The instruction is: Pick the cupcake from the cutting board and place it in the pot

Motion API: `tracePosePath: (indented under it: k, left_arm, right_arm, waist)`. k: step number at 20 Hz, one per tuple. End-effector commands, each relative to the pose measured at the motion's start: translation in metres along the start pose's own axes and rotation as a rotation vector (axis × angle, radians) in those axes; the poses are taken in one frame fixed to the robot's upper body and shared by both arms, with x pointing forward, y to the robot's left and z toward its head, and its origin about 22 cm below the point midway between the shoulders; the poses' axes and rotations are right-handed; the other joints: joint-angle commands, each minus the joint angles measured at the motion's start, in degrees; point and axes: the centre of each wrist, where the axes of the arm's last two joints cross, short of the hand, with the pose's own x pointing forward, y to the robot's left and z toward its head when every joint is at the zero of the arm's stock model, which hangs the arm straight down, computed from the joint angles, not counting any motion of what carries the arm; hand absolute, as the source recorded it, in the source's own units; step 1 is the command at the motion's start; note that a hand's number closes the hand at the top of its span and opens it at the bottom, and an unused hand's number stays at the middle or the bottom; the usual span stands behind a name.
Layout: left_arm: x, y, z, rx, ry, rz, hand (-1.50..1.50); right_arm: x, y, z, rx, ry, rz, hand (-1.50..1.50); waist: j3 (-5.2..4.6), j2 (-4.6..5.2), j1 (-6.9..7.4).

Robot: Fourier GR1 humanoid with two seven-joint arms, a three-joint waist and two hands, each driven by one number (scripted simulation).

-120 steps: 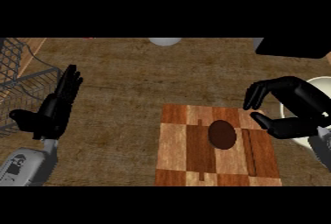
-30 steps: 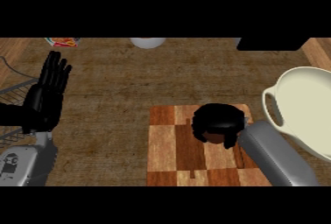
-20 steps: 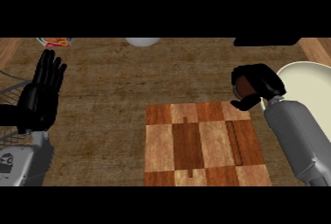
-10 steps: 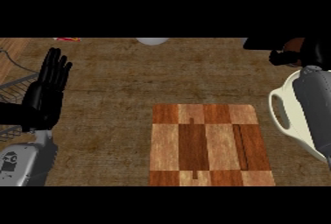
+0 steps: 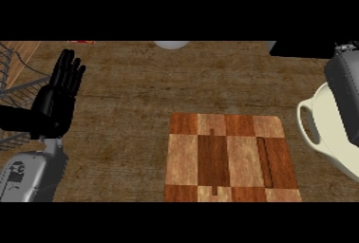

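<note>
**Board bare, right arm over the pot**

The checkered wooden cutting board lies flat on the brown bench, its top showing only its own wood squares and a dark groove along its right side. The cupcake shows nowhere in the head view, so its place cannot be told. The cream pot sits at the right edge, just beside the board, one looped handle facing it. The right grey forearm crosses above the pot; its hand lies beyond the frame. The left hand rests open at the left, fingers straight and pointing up, beside a wire rack. A pale round object sits at the far edge.
</note>
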Motion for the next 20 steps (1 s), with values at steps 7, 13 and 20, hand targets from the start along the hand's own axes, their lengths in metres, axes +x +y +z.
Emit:
tracePosePath:
  k: [7, 13, 20]
  left_arm:
    - [0.000, 0.011, -0.001, 0.057, 0.018, -0.003, 0.00]
    - [-0.005, 0.031, 0.020, 0.067, 0.024, -0.017, 0.00]
    - [-0.007, 0.021, 0.007, 0.065, 0.016, -0.009, 0.00]
  right_arm:
    - [-0.010, 0.020, 0.024, -0.033, 0.285, 0.121, 1.50]
    - [-0.053, 0.028, 0.012, -0.066, 0.310, 0.096, 1.50]
    - [-0.119, 0.047, 0.009, -0.034, 0.294, 0.118, 1.50]
  waist:
    - [0.39, -1.10, -3.95]
    - [0.39, -1.51, -4.14]
    - [0.42, -0.94, -3.77]
